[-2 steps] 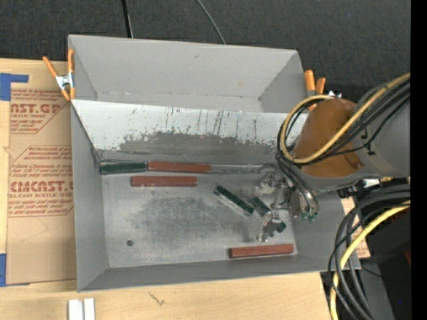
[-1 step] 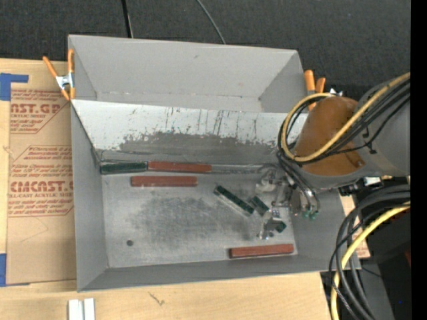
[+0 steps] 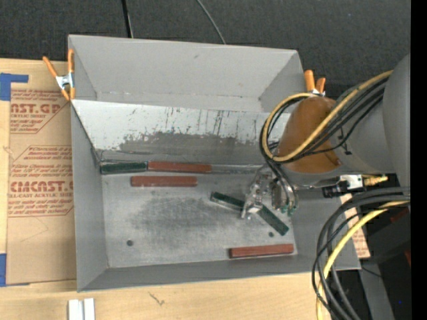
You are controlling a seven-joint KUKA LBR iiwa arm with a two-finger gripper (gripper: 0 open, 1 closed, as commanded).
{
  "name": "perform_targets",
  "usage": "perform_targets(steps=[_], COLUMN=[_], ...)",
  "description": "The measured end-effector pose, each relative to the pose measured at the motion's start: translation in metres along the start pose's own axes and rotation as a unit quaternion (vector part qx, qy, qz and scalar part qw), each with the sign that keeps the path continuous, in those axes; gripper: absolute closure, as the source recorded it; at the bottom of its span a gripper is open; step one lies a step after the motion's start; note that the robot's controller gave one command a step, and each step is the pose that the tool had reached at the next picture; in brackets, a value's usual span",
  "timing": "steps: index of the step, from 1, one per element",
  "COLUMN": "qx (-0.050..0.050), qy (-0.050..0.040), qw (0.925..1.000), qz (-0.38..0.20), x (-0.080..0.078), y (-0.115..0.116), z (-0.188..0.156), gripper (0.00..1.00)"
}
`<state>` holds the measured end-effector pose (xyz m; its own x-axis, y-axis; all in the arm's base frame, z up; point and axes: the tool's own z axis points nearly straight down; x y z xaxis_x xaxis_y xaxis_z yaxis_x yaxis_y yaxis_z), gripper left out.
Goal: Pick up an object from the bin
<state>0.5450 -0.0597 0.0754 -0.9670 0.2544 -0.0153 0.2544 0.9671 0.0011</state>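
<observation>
I see the bin [image 3: 87, 199] sitting on a pale wooden worktop [image 3: 200, 302], with dark grey flooring [image 3: 347, 19] beyond its far rim. The bin is grey metal with steep sloping walls. Its back wall is scratched and streaked, and its floor carries a dull worn patch in the middle.

Along the foot of the back wall a far green stick [image 3: 123, 168] and a reddish-brown stick [image 3: 179, 168] lie end to end. Just in front of them a second brown stick [image 3: 163, 181] lies parallel. A third brown stick [image 3: 261, 251] lies close along the front wall, towards the right. The middle and left front of the floor are bare, so that side gives open room. On the right the arm crowds the wall, with its orange cover [image 3: 307, 139] and looped cables [image 3: 273, 122] above the right corner.

The gripper [image 3: 256, 207] is low over the right half of the floor, between the near ends of two short, flat, dark green sticks. The left green stick [image 3: 225, 199] lies slanted across the view, its end touching or just beside the metal tips. The right green stick [image 3: 276, 222] runs away from the gripper towards the front right. I cannot tell whether the fingers [image 3: 251, 210] are apart, together or clamped on either stick.
</observation>
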Motion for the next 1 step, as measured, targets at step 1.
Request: perform_targets(steps=[1], qx=[0.000], qy=[0.0000], qw=[1.0000], qz=[0.000], x=[0.0000], y=[0.0000], z=[0.0000], gripper=[1.00])
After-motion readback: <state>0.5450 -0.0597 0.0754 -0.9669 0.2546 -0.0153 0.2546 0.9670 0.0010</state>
